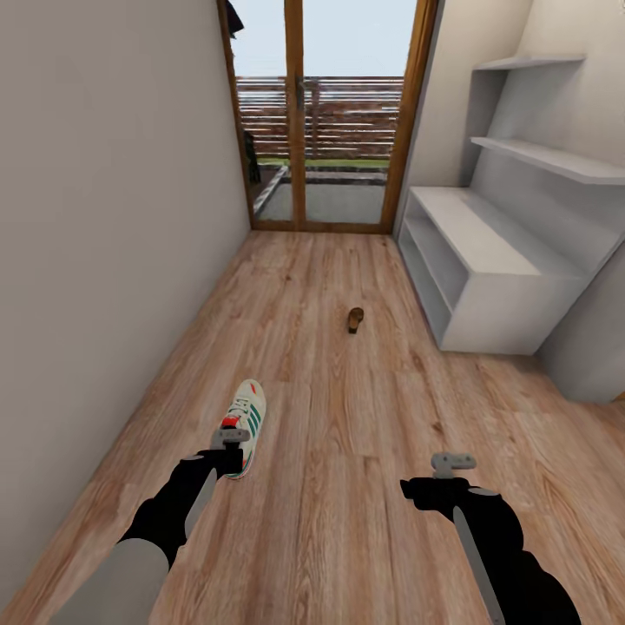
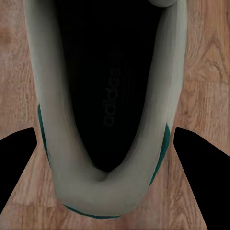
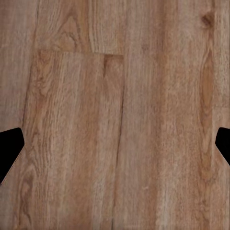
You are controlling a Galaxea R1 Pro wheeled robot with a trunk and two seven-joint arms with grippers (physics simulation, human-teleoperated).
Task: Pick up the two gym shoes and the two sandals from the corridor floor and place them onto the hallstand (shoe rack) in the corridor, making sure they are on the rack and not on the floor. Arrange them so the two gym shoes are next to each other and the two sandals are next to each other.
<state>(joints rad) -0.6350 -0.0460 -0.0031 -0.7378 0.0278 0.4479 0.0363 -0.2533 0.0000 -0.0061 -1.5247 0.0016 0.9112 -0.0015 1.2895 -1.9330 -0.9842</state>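
So the left gripper (image 1: 227, 451) is holding the heel of a gym shoe (image 1: 245, 423) lifted off the floor (image 1: 347, 521) in the lower left of the frame, toe pointing toward the glass door (image 1: 325, 113) at the top. In the left wrist view its two dark fingers (image 2: 19, 163) are sitting closed in on either side of the shoe (image 2: 108, 110), looking straight down into the opening, touching the sides as far as I can tell, so it's holding the shoe. If I were driving, I'd be keeping the fingers closed on the heel collar, then carrying the shoe over to the rack. The right gripper (image 1: 453, 463) is hovering over bare planks in the lower right, fingers (image 3: 9, 148) wide apart, nothing between them. One sandal (image 1: 355, 319) is sitting mid-frame on the floor, near the shoe rack (image 1: 486, 278) at the right. The rack's top and the open shelves I can see aren't holding anything yet, so all the shoes are still needing a home.
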